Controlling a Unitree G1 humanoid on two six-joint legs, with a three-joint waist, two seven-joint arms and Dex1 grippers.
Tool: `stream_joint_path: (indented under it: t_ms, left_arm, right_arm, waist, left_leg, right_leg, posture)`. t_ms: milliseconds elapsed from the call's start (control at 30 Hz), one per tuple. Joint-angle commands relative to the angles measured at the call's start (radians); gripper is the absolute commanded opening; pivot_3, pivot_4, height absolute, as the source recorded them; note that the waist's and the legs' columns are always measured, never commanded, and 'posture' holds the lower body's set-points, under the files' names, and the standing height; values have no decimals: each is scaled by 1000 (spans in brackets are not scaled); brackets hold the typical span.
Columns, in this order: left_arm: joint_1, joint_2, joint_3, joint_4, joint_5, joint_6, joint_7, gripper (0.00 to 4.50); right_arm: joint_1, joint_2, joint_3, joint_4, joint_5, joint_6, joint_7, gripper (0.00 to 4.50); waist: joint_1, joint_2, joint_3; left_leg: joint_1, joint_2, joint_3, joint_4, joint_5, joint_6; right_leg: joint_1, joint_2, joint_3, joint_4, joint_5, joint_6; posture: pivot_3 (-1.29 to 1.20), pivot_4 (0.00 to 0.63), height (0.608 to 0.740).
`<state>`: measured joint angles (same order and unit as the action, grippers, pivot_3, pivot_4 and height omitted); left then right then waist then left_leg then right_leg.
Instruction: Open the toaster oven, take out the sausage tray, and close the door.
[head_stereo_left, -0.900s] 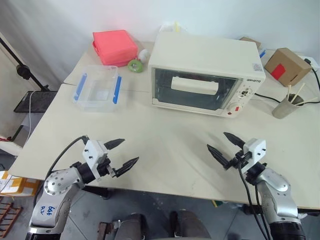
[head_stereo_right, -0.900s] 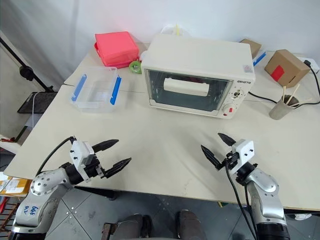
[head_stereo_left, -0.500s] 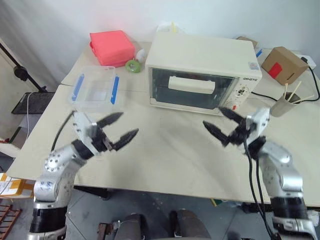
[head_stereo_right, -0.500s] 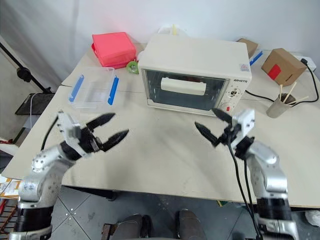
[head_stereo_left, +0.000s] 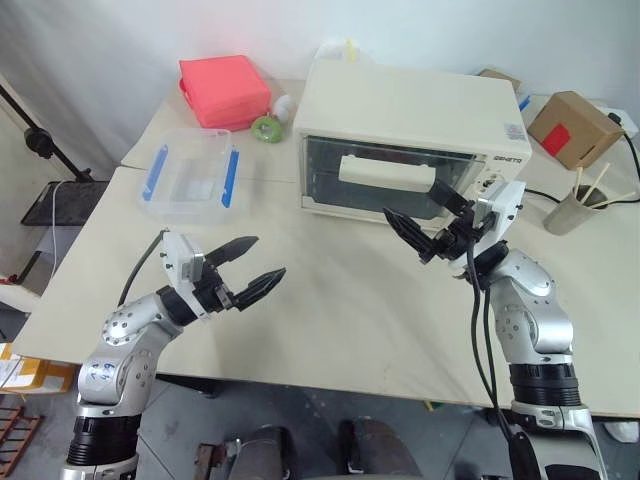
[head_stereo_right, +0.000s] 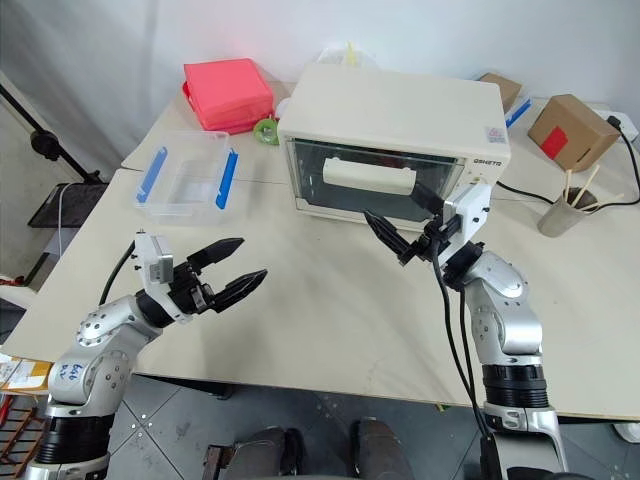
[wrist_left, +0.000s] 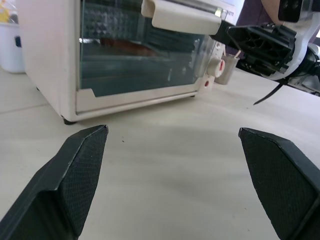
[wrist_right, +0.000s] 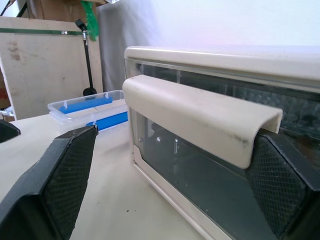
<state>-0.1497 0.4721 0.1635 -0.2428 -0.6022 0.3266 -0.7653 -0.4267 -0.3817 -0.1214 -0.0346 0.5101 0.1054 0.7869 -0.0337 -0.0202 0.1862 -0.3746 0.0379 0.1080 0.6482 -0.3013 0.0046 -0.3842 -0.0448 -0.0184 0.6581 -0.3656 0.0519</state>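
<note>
Now, from my head cameras: the toaster oven (head_stereo_left: 410, 140) sits toward the back of the tabletop (head_stereo_left: 330, 300), its door (head_stereo_left: 385, 180) shut and the cream bar handle (head_stereo_left: 387, 171) running across the upper glass. My right hand (head_stereo_left: 425, 222) hangs just in front of the door's right half, fingers spread wide and holding nothing. My left hand (head_stereo_left: 250, 272) is also wide open and empty, hovering over bare tabletop well apart from the oven. A clear plastic box with blue clips (head_stereo_left: 192, 175) lies to the oven's left, a pink box (head_stereo_left: 225, 92) behind it, and a brown cardboard box (head_stereo_left: 574, 128) to the right.

Through my left wrist camera, the oven's glass front shows a reddish shape on the rack inside, which I take to be the sausage tray (wrist_left: 127, 47), not yet reachable.

Through my right wrist camera, the handle runs off to the left, with the tip of my right-hand finger already tucked in behind its right end.

Opening the door is the step in hand, I judge. To do it well I should slip one finger over the bar and one under, close squarely near its middle, then pull outward and down along the hinge's arc rather than straight back, so the light oven doesn't slide toward me.
</note>
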Motion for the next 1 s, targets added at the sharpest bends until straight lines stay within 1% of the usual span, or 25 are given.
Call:
stream_joint_path:
  t_ms: [33,133,200,300,467,533,700,733,800,867,1000]
  left_arm:
    - [6,-7,4,-25,-13,0,2,4442]
    - [-29,-26,20,7,-31,6,22,4442]
    - [-69,-49,31,42,-11,-18,55,4442]
    - [-140,-88,27,105,6,-37,89,3896]
    - [-360,-188,25,301,54,-85,191,2374]
    - [-491,-232,10,439,94,-135,212,1716]
    - [-628,-284,-11,627,171,-228,219,116]
    - [-645,-290,-17,657,182,-241,214,47]
    - [-665,-291,-34,707,210,-266,198,47]
    - [-666,-283,-68,719,220,-266,123,47]
    - [-650,-259,-74,722,195,-223,19,47]
  right_arm:
    - [27,-21,34,-75,-33,-63,57,4500]
    - [80,-72,81,-82,-122,-152,122,4500]
    - [103,-96,98,-75,-161,-204,147,4500]
    - [108,-108,114,-65,-185,-243,166,4500]
    - [104,-112,146,-36,-227,-301,184,4500]
    - [100,-110,151,-21,-240,-323,180,4500]
    - [101,-112,154,-13,-248,-338,168,4500]
    - [104,-113,152,-14,-250,-339,165,4500]
    - [109,-113,149,-16,-251,-339,155,4500]
    - [129,-117,138,-25,-256,-341,139,4500]
    - [190,-130,110,-56,-269,-349,102,4500]
  waist:
    - [0,0,0]
    - [0,0,0]
    - [1,0,0]
    - [0,0,0]
    - [4,-1,0]
    - [5,-1,1]
    - [2,-2,1]
    - [2,-2,1]
    - [4,-2,1]
    - [6,-2,1]
    - [10,-3,1]
  left_leg:
    - [0,0,0,0,0,0]
    - [1,0,0,0,0,0]
    - [1,0,0,0,0,0]
    - [2,0,1,0,2,0]
    - [3,0,2,0,2,-1]
    - [3,0,2,1,3,-1]
    - [2,0,7,1,3,-1]
    - [2,1,7,1,3,-1]
    - [1,1,8,1,3,-1]
    - [1,1,9,1,3,-2]
    - [0,1,9,3,3,-2]
  right_leg:
    - [0,0,0,0,0,0]
    - [0,0,0,0,0,0]
    - [0,0,0,0,0,0]
    - [0,0,1,1,0,0]
    - [0,1,1,1,0,0]
    - [0,1,1,2,0,0]
    - [-2,1,2,3,0,0]
    - [-3,1,2,3,0,0]
    - [-6,1,2,4,0,0]
    - [-7,1,2,5,0,0]
    - [-7,1,2,5,0,0]
  posture:
    - [0,150,740]
    - [0,150,740]
    - [0,150,740]
    - [0,150,740]
    - [0,150,740]
    - [0,150,740]
    - [0,150,740]
    - [0,150,740]
    - [0,150,740]
    - [0,150,740]
    - [0,150,740]
